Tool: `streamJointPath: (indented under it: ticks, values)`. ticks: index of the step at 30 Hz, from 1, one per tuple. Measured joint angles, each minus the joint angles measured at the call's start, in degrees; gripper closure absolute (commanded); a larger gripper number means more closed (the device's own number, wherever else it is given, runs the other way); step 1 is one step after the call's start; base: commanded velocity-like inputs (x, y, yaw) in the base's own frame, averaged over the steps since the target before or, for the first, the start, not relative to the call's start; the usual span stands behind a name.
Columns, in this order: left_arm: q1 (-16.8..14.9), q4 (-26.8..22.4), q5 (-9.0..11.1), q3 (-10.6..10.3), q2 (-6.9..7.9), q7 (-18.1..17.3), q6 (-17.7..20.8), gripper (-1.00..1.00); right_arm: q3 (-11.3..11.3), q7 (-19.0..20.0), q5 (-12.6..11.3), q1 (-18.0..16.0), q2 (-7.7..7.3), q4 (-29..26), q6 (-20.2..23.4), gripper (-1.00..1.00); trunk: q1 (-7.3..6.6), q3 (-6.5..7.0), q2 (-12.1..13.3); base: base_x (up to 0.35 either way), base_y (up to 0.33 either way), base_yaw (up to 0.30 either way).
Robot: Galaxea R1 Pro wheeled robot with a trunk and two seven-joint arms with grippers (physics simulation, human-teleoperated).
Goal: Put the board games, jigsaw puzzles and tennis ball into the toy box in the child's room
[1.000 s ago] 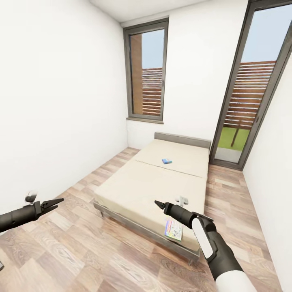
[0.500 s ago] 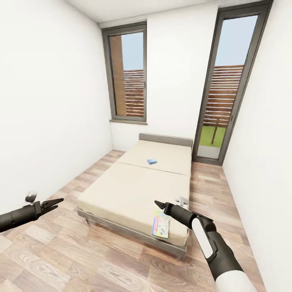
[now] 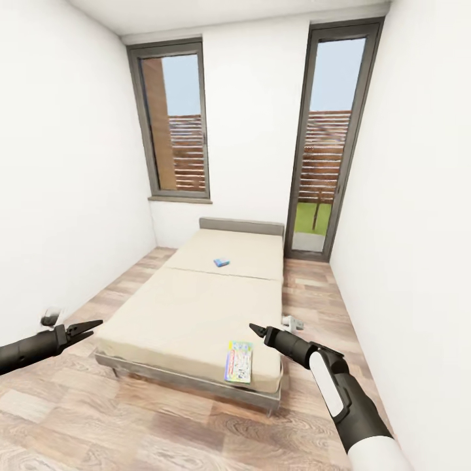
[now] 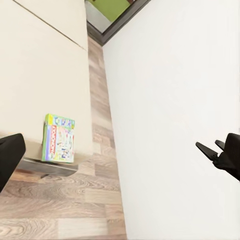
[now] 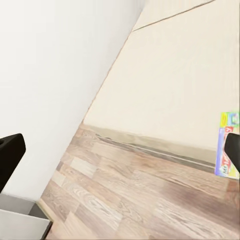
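Note:
A colourful board game (image 3: 239,361) lies flat near the foot corner of the beige bed (image 3: 190,314), on the side nearest my right arm. A small blue board game (image 3: 222,262) rests farther up the mattress, toward the headboard. My left gripper (image 3: 90,326) hovers open over the floor, left of the bed and apart from it. My right gripper (image 3: 255,328) is open above the bed's foot corner, well short of the colourful game and holding nothing. The same game (image 4: 58,138) appears in the left wrist view and at the edge of the right wrist view (image 5: 221,160). Table and toy box are out of view.
White walls close the narrow room on both sides. A window (image 3: 173,127) and a tall glass door (image 3: 324,144) stand in the far wall. The small grey object (image 3: 293,321) seen against the wooden floor (image 3: 163,425) right of the bed is part of my right arm.
The whole picture has slid left as the camera turned right; the bed and both games sit more to the left in it. Both arms hold the same pose.

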Motion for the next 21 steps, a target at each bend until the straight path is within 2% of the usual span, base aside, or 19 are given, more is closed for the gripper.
streamJointPath:
  ticks: [10, 21]
  values:
    - [-0.01, -0.01, 0.00, 0.00, 0.00, 0.00, 0.00, -1.00, 0.02, 0.00, 0.07, -0.01, 0.13, -0.02, -0.24, -1.00, 0.01, 0.35, -0.03, 0.000, 0.008, -0.256]
    - [0.01, -0.03, 0.00, 0.01, 0.16, 0.00, 0.01, -1.00, 0.50, 0.01, 0.10, -0.02, 0.31, -0.25, -1.52, -1.00, 0.00, 0.43, -0.03, 0.051, 0.134, -0.047]
